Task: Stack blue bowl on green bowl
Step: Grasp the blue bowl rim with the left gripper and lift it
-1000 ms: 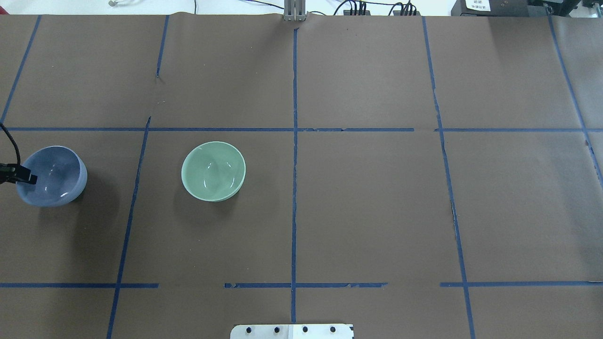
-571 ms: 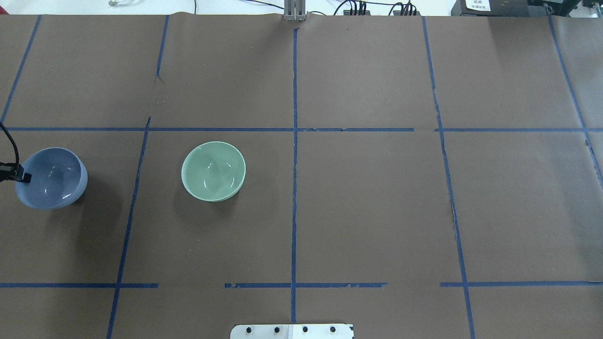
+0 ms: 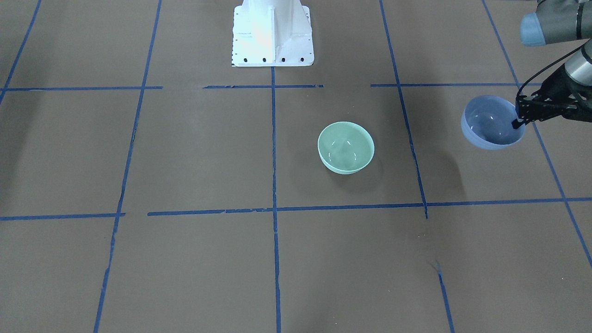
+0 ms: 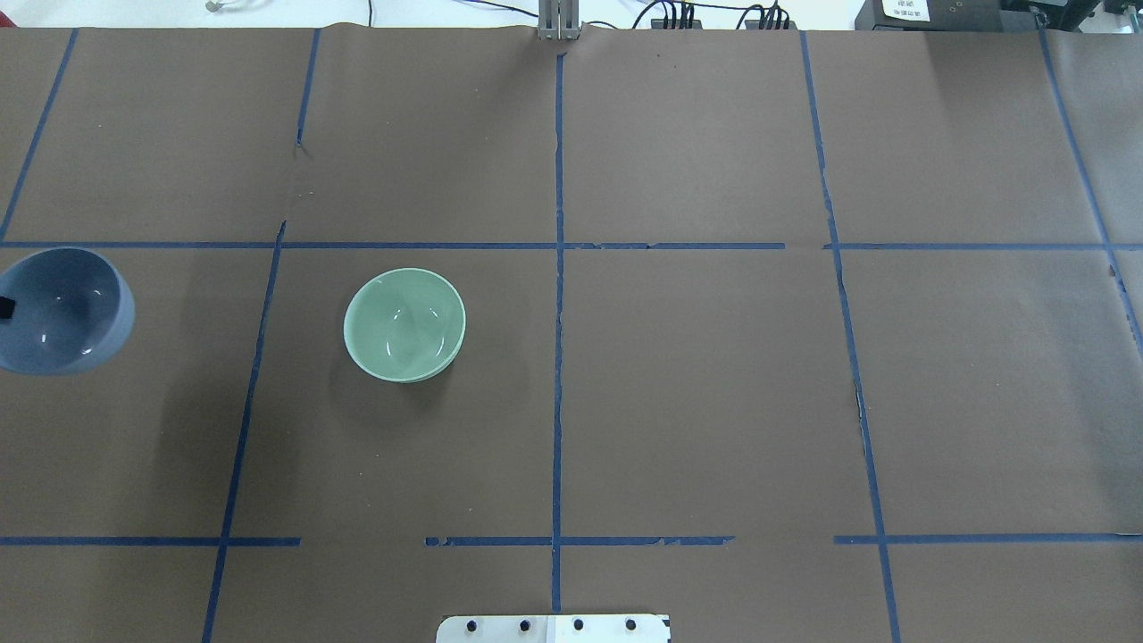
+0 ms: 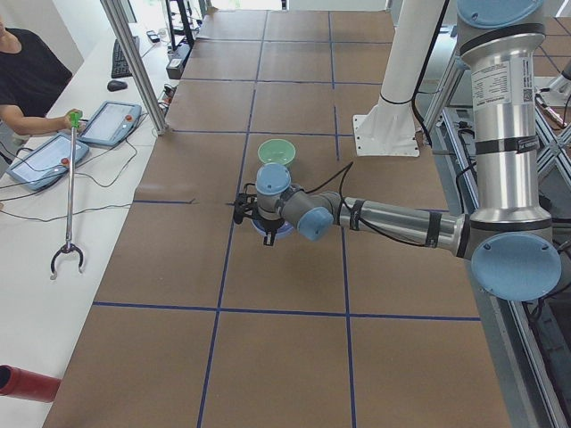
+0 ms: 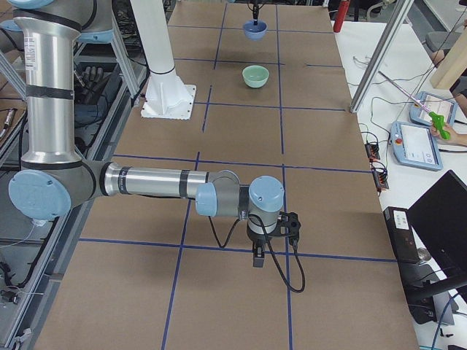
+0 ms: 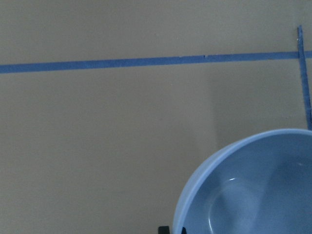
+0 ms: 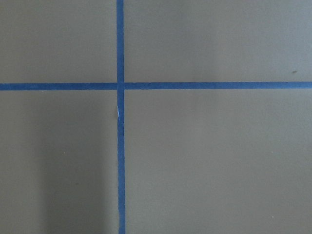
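The blue bowl (image 4: pixel 64 313) is recorded at the left edge of the worktop (image 4: pixel 714 402) in the overhead view, at 9 o'clock of the green bowl and partly cut off by the frame. It is held clear of the worktop and tilted, and its shadow lies apart from it on the brown paper. The left pincer (image 3: pixel 518 123) is closed on the bowl's rim at the rim's 9 o'clock point as seen from overhead. One fingertip (image 3: pixel 514 124) is seen inside the wall.

The green bowl (image 4: pixel 404 325) is noted upright on the worktop, well apart from the blue bowl. One of the blue tape lines (image 4: pixel 558 357) runs between the two bowls, and another passes at the green bowl's 3 o'clock.

The right pincer (image 6: pixel 257 260) is observed only in the exterior right view. It points down, high over the worktop near a tape crossing, with both bowls far off at its 12 o'clock. Whether it is open or closed cannot be told. Nothing but paper and crossed tape is shown by its wrist camera.
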`<state>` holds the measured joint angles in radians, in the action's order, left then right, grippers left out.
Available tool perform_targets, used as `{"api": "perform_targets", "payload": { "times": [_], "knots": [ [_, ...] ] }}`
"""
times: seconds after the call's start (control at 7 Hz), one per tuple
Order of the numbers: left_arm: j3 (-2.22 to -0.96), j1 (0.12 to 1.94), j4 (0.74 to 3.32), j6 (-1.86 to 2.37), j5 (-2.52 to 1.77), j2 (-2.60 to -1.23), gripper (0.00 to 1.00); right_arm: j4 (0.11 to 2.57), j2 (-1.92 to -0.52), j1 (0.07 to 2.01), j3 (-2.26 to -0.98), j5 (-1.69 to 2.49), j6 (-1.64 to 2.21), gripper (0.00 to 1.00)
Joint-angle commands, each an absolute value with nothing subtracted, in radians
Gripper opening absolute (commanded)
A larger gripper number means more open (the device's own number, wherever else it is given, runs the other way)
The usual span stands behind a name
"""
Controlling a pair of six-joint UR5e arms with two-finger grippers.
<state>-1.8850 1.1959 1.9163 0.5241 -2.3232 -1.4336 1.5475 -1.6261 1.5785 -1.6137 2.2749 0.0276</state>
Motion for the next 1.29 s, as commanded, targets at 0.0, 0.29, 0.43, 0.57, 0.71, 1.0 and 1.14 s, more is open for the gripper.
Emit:
{"api": "perform_targets", "payload": {
  "times": [0.0, 0.29, 0.43, 0.57, 0.71, 1.0, 1.14],
  "knots": [
    [-2.041, 1.334, 1.622, 0.396, -2.321, -1.484, 0.0, 1.548, -1.626, 1.578, -1.614, 2.275, 0.028, 1.0],
    [-2.109, 1.348, 1.56, 0.463, -2.329, -1.497, 0.0, 1.548, -1.626, 1.578, -1.614, 2.275, 0.028, 1.0],
    [-2.147, 1.332, 1.56, 0.571, -2.335, -1.515, 0.0, 1.548, -1.626, 1.578, -1.614, 2.275, 0.028, 1.0],
    [-2.167, 1.24, 1.562, 0.707, -2.347, -1.554, 0.0, 1.548, -1.626, 1.578, -1.614, 2.275, 0.028, 1.0],
    [-2.169, 1.142, 1.562, 0.868, -2.338, -1.621, 0.0, 1.548, -1.626, 1.578, -1.614, 2.275, 0.028, 1.0],
    [-2.158, 0.989, 1.562, 1.102, -2.33, -1.745, 0.0, 1.548, -1.626, 1.578, -1.614, 2.275, 0.028, 1.0],
    [-2.122, 0.91, 1.566, 1.197, -2.297, -1.817, 0.0, 1.548, -1.626, 1.578, -1.614, 2.275, 0.028, 1.0]
  ]
}}
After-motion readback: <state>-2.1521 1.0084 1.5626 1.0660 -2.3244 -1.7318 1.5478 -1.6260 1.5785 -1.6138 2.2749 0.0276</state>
